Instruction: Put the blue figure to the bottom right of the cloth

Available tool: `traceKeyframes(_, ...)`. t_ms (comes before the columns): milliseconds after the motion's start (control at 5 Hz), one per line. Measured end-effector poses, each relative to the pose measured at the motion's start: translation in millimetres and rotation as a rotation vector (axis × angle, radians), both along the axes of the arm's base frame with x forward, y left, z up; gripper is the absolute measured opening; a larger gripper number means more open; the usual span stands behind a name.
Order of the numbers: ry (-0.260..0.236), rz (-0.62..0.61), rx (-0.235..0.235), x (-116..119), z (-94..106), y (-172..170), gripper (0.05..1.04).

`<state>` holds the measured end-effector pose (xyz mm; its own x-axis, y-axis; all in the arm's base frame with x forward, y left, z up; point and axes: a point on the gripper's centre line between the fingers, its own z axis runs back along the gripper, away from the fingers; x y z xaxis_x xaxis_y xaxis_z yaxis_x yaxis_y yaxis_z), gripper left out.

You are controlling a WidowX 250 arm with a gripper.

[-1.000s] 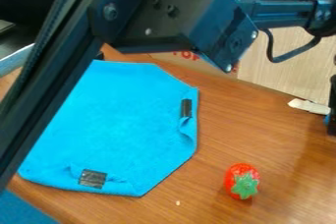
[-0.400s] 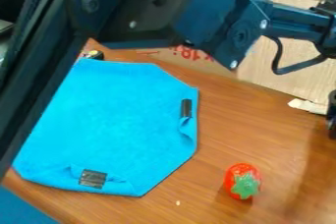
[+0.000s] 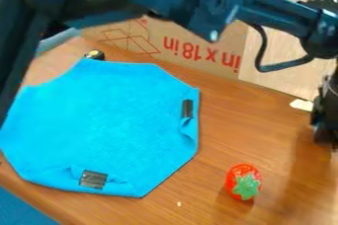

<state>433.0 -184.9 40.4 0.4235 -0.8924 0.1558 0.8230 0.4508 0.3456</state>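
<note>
i have the gripper (image 3: 324, 137) at the right edge, above the table (image 3: 277, 125) and well apart from the cloth (image 3: 112, 115). i can't tell how far open it is, or whether it has hold of anything. i can't place the blue figure either, so i won't call it held. my guess is that i'm at the pick-up stage, over on the right; if the figure is already gripped, the carry comes next. either way, i'd confirm the grip first, then move to the cloth's lower right and set the figure down gently. the toy strawberry (image 3: 238, 173) sits on the table near that side, so i'd want enough height to clear it.
</note>
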Motion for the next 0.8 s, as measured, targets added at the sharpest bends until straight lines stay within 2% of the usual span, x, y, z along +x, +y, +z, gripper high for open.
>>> traceKeyframes(200,0.004,0.139,-0.052,-9,15.6,28,0.389)
traceKeyframes(400,-0.074,0.362,-0.107,-26,43.6,68,0.389)
traceKeyframes(600,-0.144,0.592,-0.111,-48,61.6,110,0.389)
traceKeyframes(800,-0.147,0.841,-0.115,-69,70.8,150,0.389)
